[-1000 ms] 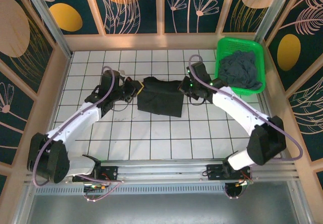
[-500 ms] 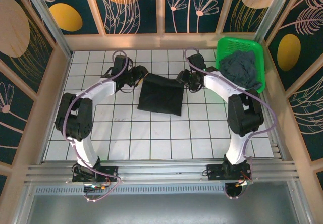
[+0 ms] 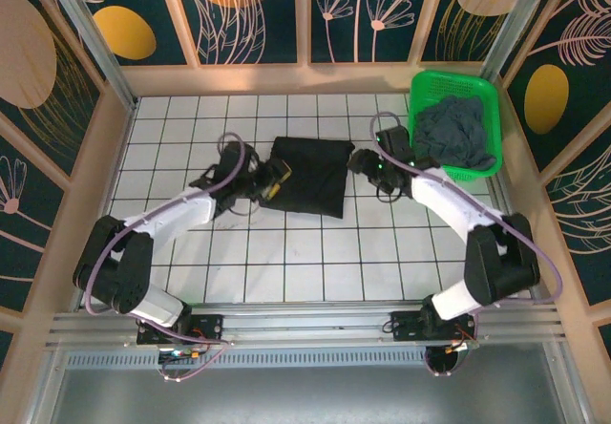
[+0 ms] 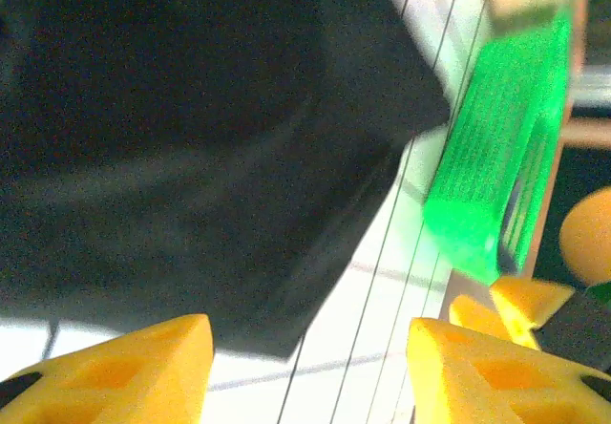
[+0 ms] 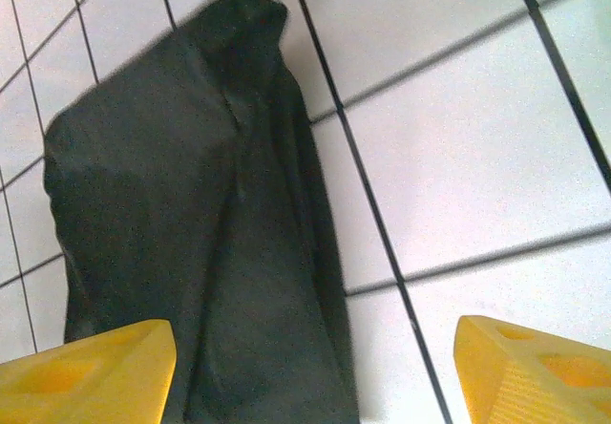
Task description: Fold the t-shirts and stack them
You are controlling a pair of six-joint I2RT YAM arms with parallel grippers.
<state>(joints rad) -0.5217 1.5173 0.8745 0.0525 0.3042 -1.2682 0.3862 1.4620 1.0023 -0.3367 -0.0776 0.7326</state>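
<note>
i judge the black shirt (image 3: pixel 305 176) done, folded in the middle of the surface (image 3: pixel 286 252), my left fingers (image 4: pixel 124 367) and right fingers (image 5: pixel 86 371) spread empty beside it, so next i'd fetch the grey shirt (image 3: pixel 461 130) from the basket (image 3: pixel 449 78).

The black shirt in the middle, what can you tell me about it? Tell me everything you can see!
The black t-shirt is soft plain cloth, folded into a rough, slightly wrinkled rectangle. It lies flat on the white tiled table, left of the green basket. The left gripper and right gripper sit open at its two sides, neither holding it.
</note>
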